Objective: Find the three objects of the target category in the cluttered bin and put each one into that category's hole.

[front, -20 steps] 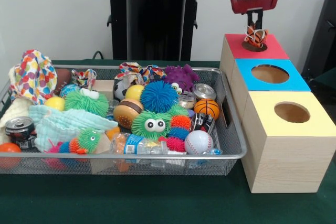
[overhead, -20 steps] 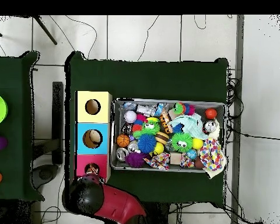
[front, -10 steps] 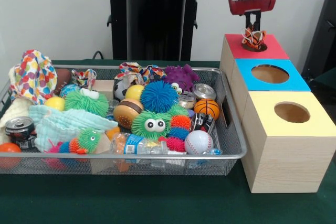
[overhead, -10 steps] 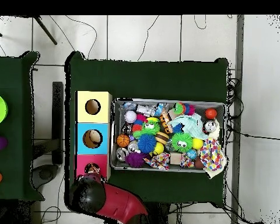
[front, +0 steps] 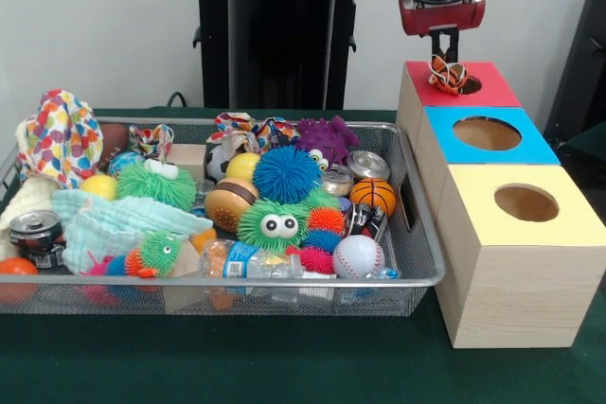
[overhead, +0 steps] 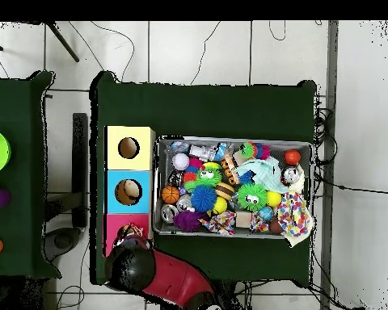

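Gripping tiger (front: 448,74), hand (front: 445,61) closed, above hole (front: 468,85)

Tiger toy (front: 448,74) in gripper (front: 445,56)

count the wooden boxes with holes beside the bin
3, in a row beside the bin: the red-topped box farthest back, the blue-topped box in the middle, the yellow-topped box nearest the camera.
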